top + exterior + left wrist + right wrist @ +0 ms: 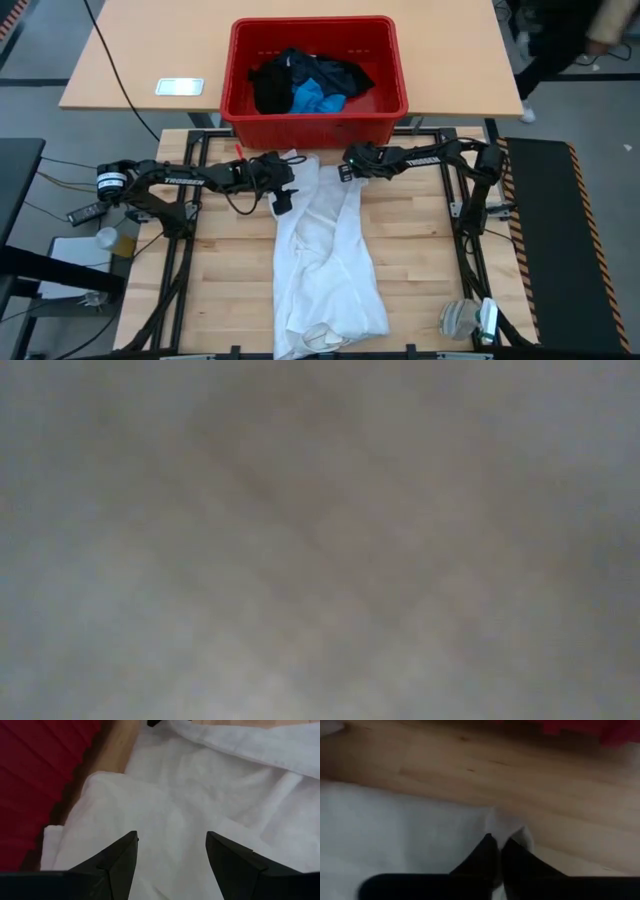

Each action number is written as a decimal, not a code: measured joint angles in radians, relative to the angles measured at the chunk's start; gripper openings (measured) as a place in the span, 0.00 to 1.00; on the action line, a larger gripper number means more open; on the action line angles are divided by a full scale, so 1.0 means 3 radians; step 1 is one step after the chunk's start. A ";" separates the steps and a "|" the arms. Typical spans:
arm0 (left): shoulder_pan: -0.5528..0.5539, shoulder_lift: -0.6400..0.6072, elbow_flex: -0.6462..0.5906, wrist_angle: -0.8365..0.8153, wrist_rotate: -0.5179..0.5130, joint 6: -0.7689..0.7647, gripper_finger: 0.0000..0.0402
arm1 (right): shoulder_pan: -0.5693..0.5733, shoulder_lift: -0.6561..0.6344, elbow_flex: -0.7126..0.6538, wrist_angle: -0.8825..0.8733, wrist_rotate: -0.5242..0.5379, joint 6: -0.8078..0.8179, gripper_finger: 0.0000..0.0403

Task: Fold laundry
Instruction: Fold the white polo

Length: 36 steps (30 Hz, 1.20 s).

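A white shirt (325, 260) lies crumpled lengthwise down the middle of the wooden table, from just before the red crate to the near edge. My left gripper (283, 203) is open at the shirt's far left part; in the left wrist view its fingers (172, 840) stand over white folds (190, 785). My right gripper (346, 172) is shut on the shirt's far right edge. Black garments (275, 90) and a bright blue piece (318, 100) lie inside the crate. The low view shows only a grey blur. My left gripper is over the white cloth; whether its fingertips touch it, I cannot tell. My right gripper pinches a small peak of the shirt's far right edge (512, 827) between its two shut fingers (485, 852). One layer or several, I cannot tell. The rest of the shirt lies on the table.
The red crate (240, 110) stands at the table's far edge, right behind both grippers. A white flat device (180, 87) lies on the desk beyond. A pale roll (460, 318) sits at the near right corner. Bare wood lies on both sides of the shirt.
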 joint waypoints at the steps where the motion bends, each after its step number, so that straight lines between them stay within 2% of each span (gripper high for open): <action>1: -0.0001 0.0000 0.0001 0.0010 0.0000 0.0009 0.59 | 0.0035 -0.0009 -0.0002 0.0032 0.0006 -0.0060 0.03; 5: -0.0017 0.0000 -0.0029 0.0141 0.0186 0.0171 0.59 | 0.0211 -0.0145 -0.0002 0.0124 0.0111 -0.0314 0.04; 8: -0.0011 0.0000 -0.0219 0.0676 0.0487 0.0303 0.59 | 0.0318 -0.0333 -0.0002 0.0431 0.0087 -0.0909 0.03; 11: 0.0047 0.0000 -0.0332 0.1027 0.0504 0.0433 0.59 | 0.0415 -0.0612 -0.0002 0.0752 0.0151 -0.1705 0.02; 15: 0.0216 -0.0126 -0.0334 0.0898 0.0437 0.0387 0.59 | 0.0522 -0.1025 0.0001 0.0840 0.0423 -0.2955 0.02; 18: 0.0292 -0.0304 -0.0332 0.0540 0.0440 0.0250 0.59 | 0.0572 -0.1314 -0.0030 0.0758 0.0285 -0.3500 0.02; 22: 0.0314 -0.0525 -0.0337 0.0065 0.0440 -0.0007 0.59 | 0.0640 -0.1631 -0.0281 0.0756 -0.0315 -0.3637 0.01; 25: 0.0257 -0.0650 -0.0596 0.0181 0.0467 -0.0229 0.59 | 0.0715 -0.1735 -0.0589 0.0854 -0.0696 -0.3636 0.01; 29: 0.0260 -0.0715 -0.1096 0.0713 0.0455 -0.0579 0.59 | 0.0872 -0.1716 -0.0967 0.1282 -0.0873 -0.3601 0.01; 31: 0.0319 -0.0727 -0.1266 0.0757 0.0344 -0.0720 0.59 | 0.0957 -0.1696 -0.1086 0.1423 -0.0981 -0.3595 0.02; 36: 0.0468 -0.0758 -0.1340 0.0787 0.0240 -0.0742 0.59 | 0.1157 -0.1659 -0.1198 0.1518 -0.1132 -0.3586 0.02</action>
